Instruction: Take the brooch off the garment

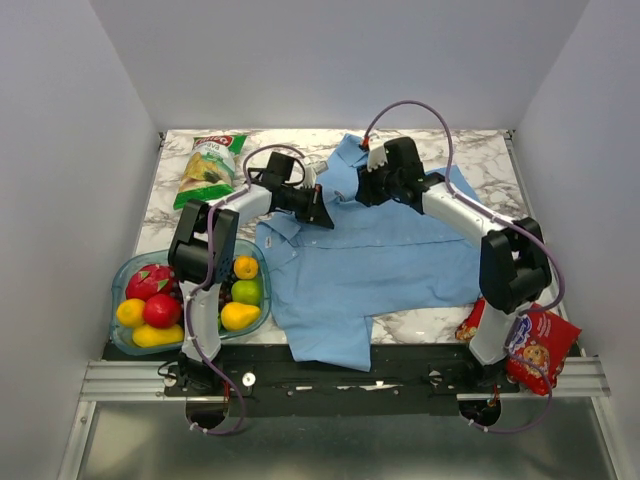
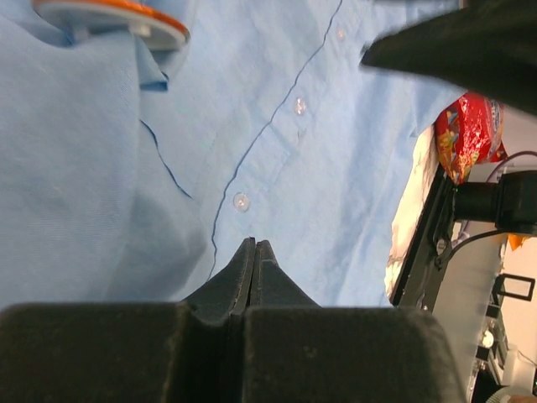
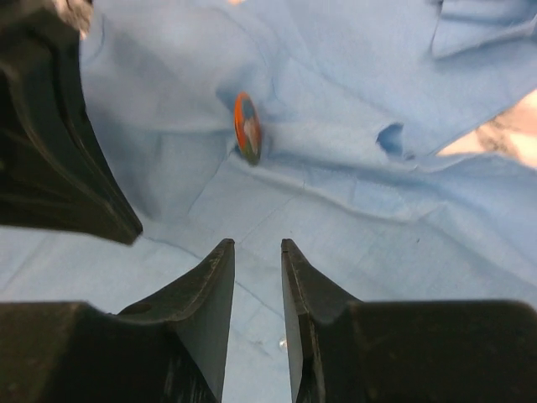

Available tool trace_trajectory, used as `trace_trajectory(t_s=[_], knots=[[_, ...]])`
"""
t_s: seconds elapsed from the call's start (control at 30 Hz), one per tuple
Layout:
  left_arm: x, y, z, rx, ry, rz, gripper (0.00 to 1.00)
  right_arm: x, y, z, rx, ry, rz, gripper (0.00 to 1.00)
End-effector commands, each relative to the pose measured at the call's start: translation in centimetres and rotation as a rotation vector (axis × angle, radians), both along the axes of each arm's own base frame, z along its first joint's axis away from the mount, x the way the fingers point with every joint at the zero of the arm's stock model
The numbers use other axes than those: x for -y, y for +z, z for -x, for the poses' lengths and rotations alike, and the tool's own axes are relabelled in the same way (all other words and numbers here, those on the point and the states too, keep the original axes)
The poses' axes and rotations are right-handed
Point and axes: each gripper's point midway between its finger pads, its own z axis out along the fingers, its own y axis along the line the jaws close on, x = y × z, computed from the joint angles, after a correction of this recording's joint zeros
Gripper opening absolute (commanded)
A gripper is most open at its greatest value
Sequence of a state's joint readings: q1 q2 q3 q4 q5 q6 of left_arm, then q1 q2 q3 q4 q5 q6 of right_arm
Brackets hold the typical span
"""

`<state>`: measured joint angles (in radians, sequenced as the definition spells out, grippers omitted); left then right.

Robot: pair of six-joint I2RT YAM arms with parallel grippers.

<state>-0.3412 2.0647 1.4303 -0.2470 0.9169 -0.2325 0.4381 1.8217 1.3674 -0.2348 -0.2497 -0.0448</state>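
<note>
The right gripper (image 3: 258, 245) is released: its jaws are parted by a narrow gap with nothing between them. The brooch (image 3: 247, 128), a round orange-rimmed disc seen edge-on, sits on the garment (image 3: 352, 75) just ahead of the fingertips, not touching them. The left gripper (image 2: 254, 245) is clenched, its tips together at the cloth beside the button line. Whether it is pinching the cloth cannot be told.

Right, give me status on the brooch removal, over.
Left gripper shut over the shirt placket. Right gripper open, empty, aimed at the brooch. Brooch not yet off the shirt. Nothing between them.
</note>
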Motion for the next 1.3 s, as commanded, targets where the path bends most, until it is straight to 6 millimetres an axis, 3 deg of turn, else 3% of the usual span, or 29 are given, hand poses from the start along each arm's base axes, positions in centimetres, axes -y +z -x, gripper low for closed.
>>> trace_trajectory(t_s=[0.0,0.03,0.07,0.13,0.2,0.27,0.4,0.83,1.27], knots=[[0.4,2.2,-0.5,0.078,-0.001,0.029,0.00,-1.1,1.6,-1.7,0.003,-0.003,-0.051,0.37],[0.4,2.4,-0.6,0.087,0.000,0.030,0.00,-1.7,2.4,-2.6,0.017,-0.001,-0.069,0.37],[0.3,2.7,-0.5,0.091,0.000,0.028,0.00,-2.2,1.5,-3.0,-0.010,-0.013,-0.083,0.37],[0.0,3.8,-0.8,0.130,0.000,0.022,0.00,-3.1,2.2,-4.3,0.010,-0.017,-0.104,0.37],[-0.8,4.7,-1.0,0.145,0.019,0.002,0.04,-3.7,1.3,-5.5,0.005,-0.023,-0.104,0.40],[-1.9,4.4,-1.3,0.139,0.047,-0.034,0.13,-4.4,1.8,-6.7,0.025,-0.019,-0.115,0.43],[-3.1,4.9,-1.6,0.136,0.081,-0.066,0.23,-5.6,0.4,-7.8,-0.002,-0.013,-0.107,0.48],[-4.2,5.0,-2.9,0.135,0.126,-0.072,0.25,-6.5,-1.9,-5.6,-0.083,0.042,-0.078,0.46],[-4.5,5.0,-3.1,0.132,0.136,-0.073,0.26,-6.6,-3.3,-5.5,-0.085,0.037,-0.029,0.39]])
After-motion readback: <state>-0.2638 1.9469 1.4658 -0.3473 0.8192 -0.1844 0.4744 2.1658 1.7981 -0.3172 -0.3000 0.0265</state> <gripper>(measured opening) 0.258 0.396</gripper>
